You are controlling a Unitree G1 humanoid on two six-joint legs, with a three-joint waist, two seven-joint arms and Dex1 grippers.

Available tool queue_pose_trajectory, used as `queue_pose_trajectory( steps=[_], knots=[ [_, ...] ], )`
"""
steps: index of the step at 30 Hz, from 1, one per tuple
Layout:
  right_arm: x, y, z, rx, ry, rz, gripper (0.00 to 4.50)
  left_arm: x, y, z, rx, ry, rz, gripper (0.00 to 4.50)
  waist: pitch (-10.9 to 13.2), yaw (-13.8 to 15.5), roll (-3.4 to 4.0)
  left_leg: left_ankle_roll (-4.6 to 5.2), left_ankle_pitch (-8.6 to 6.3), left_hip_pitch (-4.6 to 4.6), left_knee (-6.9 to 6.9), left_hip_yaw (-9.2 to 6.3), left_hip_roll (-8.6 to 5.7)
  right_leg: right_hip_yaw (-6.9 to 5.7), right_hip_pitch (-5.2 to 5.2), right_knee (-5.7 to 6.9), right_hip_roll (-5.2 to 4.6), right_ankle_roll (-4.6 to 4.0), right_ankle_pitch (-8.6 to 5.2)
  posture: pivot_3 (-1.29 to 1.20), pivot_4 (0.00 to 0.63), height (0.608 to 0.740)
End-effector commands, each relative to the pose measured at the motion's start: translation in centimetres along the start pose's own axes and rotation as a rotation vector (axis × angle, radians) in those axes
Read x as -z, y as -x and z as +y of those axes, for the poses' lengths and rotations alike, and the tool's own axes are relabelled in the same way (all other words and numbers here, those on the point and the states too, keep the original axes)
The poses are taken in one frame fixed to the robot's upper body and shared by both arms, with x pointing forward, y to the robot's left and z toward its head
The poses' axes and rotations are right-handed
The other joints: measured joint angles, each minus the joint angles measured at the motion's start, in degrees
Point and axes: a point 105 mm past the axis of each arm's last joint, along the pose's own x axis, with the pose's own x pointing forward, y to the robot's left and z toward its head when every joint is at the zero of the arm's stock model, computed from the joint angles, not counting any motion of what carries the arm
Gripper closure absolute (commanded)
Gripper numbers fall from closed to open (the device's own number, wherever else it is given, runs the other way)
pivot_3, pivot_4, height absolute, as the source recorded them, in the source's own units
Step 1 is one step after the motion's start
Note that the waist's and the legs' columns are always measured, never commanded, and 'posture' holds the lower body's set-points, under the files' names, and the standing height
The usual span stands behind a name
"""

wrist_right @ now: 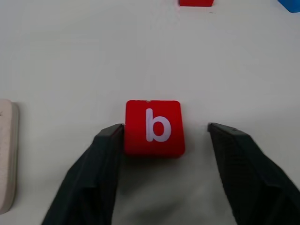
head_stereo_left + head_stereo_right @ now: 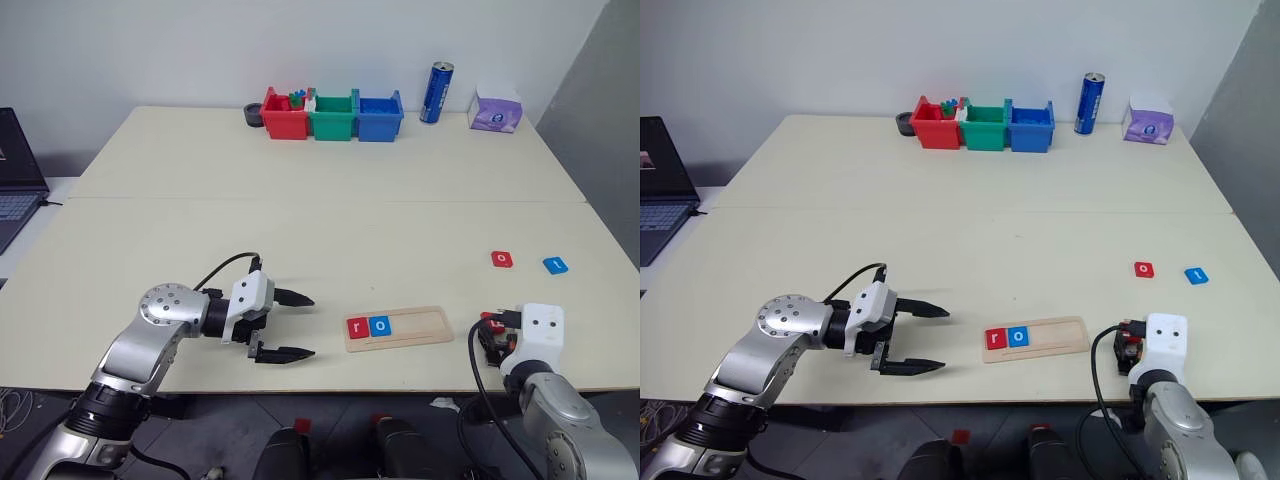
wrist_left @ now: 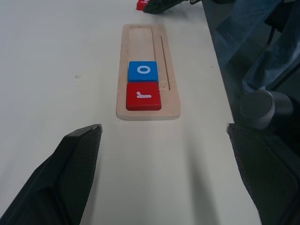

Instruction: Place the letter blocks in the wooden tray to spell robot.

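Getting the b tile: the step in hand, as I judge it.
Right gripper (image 1: 161,133): fingers apart, one finger touching the side of the red b block (image 1: 153,127), the other clear of it; nothing clamped.
Wooden tray (image 2: 420,325): lower middle of the left eye view, holding the red r block (image 2: 358,327) and blue o block (image 2: 381,325) at its left end (three places free).
Left gripper (image 2: 290,325): wide apart, empty, just left of the tray.
Other tiles: red o block (image 2: 501,259) and blue t block (image 2: 555,265), right of centre.
Advice: centre the fingers around the b before closing, then set it touching the o.
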Motion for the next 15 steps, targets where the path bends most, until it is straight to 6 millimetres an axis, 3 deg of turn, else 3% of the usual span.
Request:
queue_pose_trajectory(
  steps=[1,2,6,11,15],
  knots=[
    [-2.0,0.9,-0.2,-0.017,0.019,-0.082,0.38,-0.2,-0.1,-0.2,0.010,-0.029,-0.006,0.00,0.01,-0.01,0.02,0.00,0.00,0.00,0.00,0.00,0.01,0.00,0.00,0.00,0.00,0.00,0.00,0.00,0.150,0.740],
    [-2.6,1.0,-0.6,-0.014,0.035,-0.105,0.04,-0.1,-0.1,-0.2,0.008,-0.029,-0.005,0.00,0.01,-0.01,0.02,0.00,0.00,0.00,0.00,-0.01,0.00,0.01,-0.01,0.01,0.00,0.00,0.00,0.00,0.150,0.740],
    [-4.9,1.6,-0.7,-0.161,0.133,-0.184,0.04,0.0,-0.1,-0.2,0.004,-0.032,-0.002,0.00,0.02,0.04,0.02,0.00,0.00,-0.01,0.01,0.00,-0.04,0.01,0.00,0.00,-0.01,0.00,0.00,0.00,0.150,0.740],
    [-5.6,2.2,-0.1,-0.528,0.418,-0.134,0.04,-0.6,-0.5,-0.4,0.007,-0.041,-0.008,0.00,0.05,0.03,0.02,0.02,-0.01,0.01,0.02,0.08,-0.06,-0.01,0.02,-0.03,0.00,0.01,0.00,0.00,0.150,0.740],
    [-5.6,0.9,-0.9,-0.674,0.628,-0.097,0.04,-0.9,-0.8,-0.3,0.016,-0.050,-0.007,0.00,0.08,0.02,-0.04,0.02,-0.01,0.01,0.03,0.13,-0.10,-0.09,0.07,-0.03,0.08,0.00,0.00,0.00,0.150,0.740]
  ],
)
